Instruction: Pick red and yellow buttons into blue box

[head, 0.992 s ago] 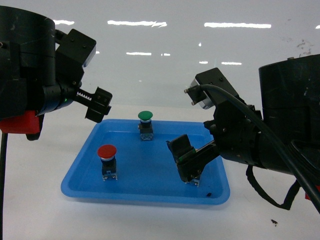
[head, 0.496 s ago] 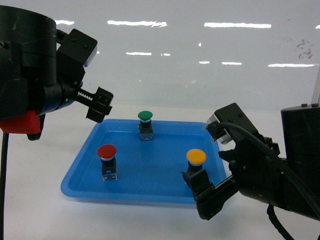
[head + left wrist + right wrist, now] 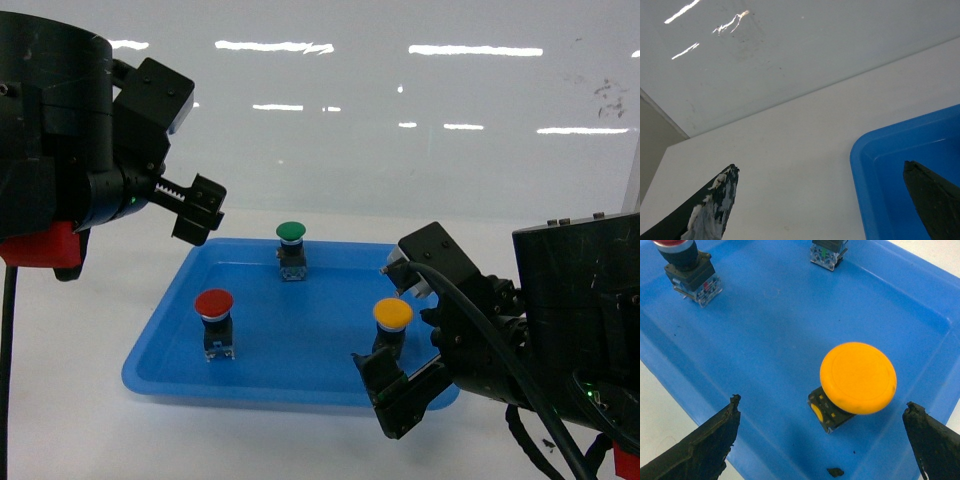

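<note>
**Both grippers empty over the shallow tray**

While three buttons stand upright in the shallow blue tray (image 3: 300,385), neither gripper holds any of them. At the head view's 10 o'clock, the left gripper (image 3: 197,208) hangs above the tray's far left corner, well clear of everything; its wrist view shows the two finger tips spread wide with only white table (image 3: 790,165) and the tray's corner between them. At about 7 o'clock of the tray sits the red button (image 3: 214,304) on its black block body, nothing beside it. At the tray's 12 o'clock, near the far wall, stands a green-capped button (image 3: 290,232). At roughly 4 o'clock of the tray is the yellow button (image 3: 392,314), with the right gripper (image 3: 390,390) low at the near rim just in front of it, partly hiding its body from the head camera. From the right wrist, that gripper's fingers are wide apart, one on each side of the yellow cap, not touching it. A small dark speck (image 3: 835,471) lies on the tray floor close to the yellow button's base. The blue tray shows in every view.
</note>
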